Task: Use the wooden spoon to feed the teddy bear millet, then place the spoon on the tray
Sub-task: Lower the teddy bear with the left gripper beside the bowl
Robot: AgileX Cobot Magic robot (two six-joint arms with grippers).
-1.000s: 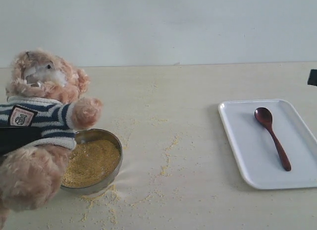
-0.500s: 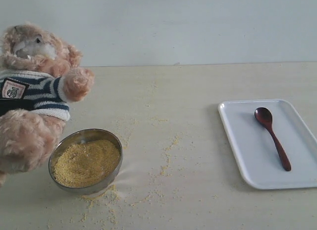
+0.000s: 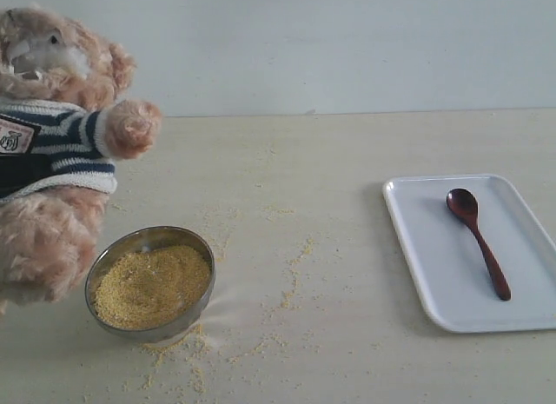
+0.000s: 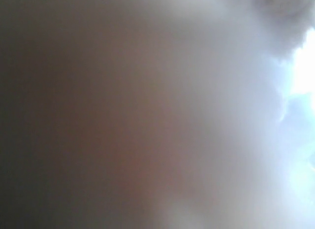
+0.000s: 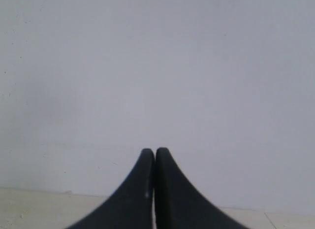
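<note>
Since 1 second ago the teddy bear (image 3: 61,143) has gone up and toward the left edge of the exterior view, and it no longer covers any of the bowl's rim. It now fills the upper left of the frame, partly cut off by the edge. Its head is in the top corner, 1 arm sticks out to the right, and 1 fluffy leg hangs just left of the bowl (image 3: 201,304). We cannot tell whether the leg touches the bowl. The dark band across its striped shirt is a finger of the left gripper.

The millet (image 3: 152,284) lies heaped in the round metal bowl at lower left. Loose grains are scattered on the table (image 3: 330,161) in front of the bowl and in a thin trail toward the middle of the frame.

The wooden spoon (image 3: 483,248) has not moved. It lies flat inside the tray (image 3: 434,274) at the right of the frame, with its round end toward the wall (image 3: 347,48) and its handle slanting down and to the right. The white tray sits on the table, well apart from the bowl and the bear.

The right fingers (image 5: 142,175) are pressed together with nothing between them, pointing at the pale wall. The left fingers hold the teddy bear, and the left wrist view is only a brownish blur.
</note>
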